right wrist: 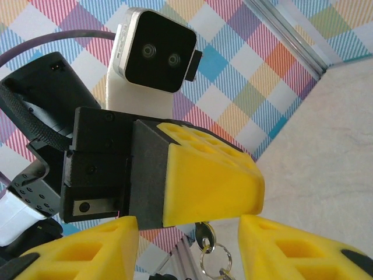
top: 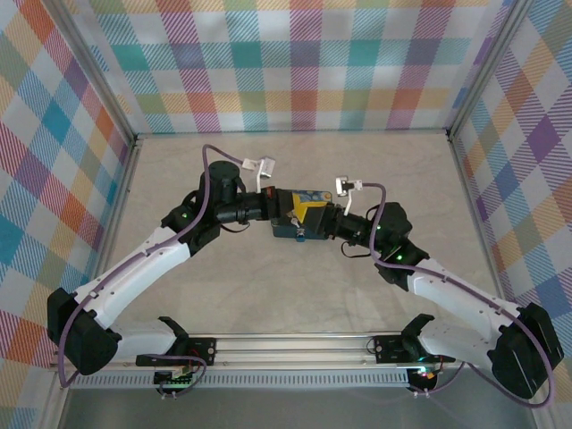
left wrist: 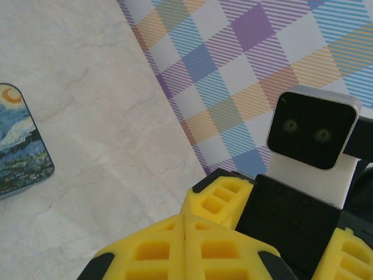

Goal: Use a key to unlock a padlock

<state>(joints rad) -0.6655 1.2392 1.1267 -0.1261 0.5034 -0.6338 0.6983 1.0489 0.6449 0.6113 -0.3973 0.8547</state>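
Key (right wrist: 204, 235) is pinched in pressed-together left gripper (left wrist: 183, 230), long axis running between right gripper's (right wrist: 183, 245) spread fingers.

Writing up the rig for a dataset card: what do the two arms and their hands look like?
The left arm and right arm have white shells, black joints and a purple cable each. The left hand and right hand are black blocks with yellow, pocketed fingers, each topped by a white-and-black two-lens camera.

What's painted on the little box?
The box has blue swirls and a yellow moon, clearest in the left wrist view.
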